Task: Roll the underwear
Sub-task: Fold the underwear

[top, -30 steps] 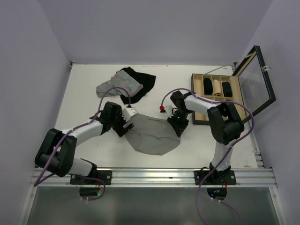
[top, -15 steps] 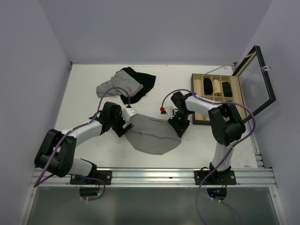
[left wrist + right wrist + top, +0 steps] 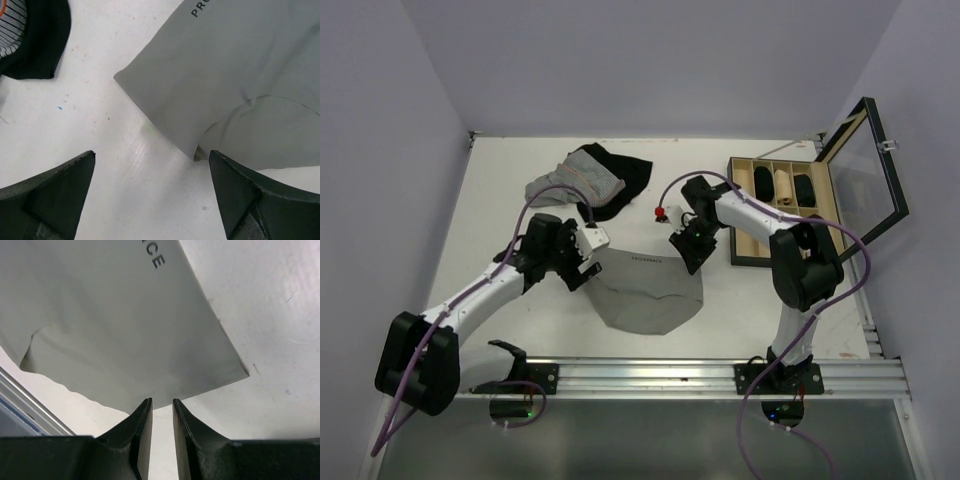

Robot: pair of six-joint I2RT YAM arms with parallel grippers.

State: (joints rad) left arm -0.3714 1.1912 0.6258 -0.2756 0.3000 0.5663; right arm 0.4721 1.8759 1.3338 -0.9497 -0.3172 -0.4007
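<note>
Grey soft cloth, the underwear point(image 3: 650, 295) lies flat on the white table point(image 3: 500, 210), near the middle and toward the arm bases. Its lettered waistband runs along the far edge. No part of it is rolled yet.

Change noted: a second ago the right gripper point(image 3: 682, 250) sat low on the right waistband corner. It now stands farther back and clear of it. In the right wrist view the cloth point(image 3: 110, 315) lies undisturbed ahead of the gripper point(image 3: 158, 402), whose jaws stand narrowly apart with nothing between them. The corner is released. The garment outline also reads squarer than it did, with the right side drawn straight.

The left gripper point(image 3: 586, 268) hangs beside the left waistband corner, and its arm has swung outward. In the left wrist view the jaws are spread wide around bare table point(image 3: 125, 150), and the left corner of the cloth point(image 3: 240, 65) lies just beyond them, untouched.

I judge the flattening step complete and the rolling step not begun. Both pincers are empty, so I must take a fresh grip on an edge before any roll can start.

Farther off, the pinstriped garment point(image 3: 570, 182) and the black garment point(image 3: 625, 175) lie heaped, well apart from the work.
</note>
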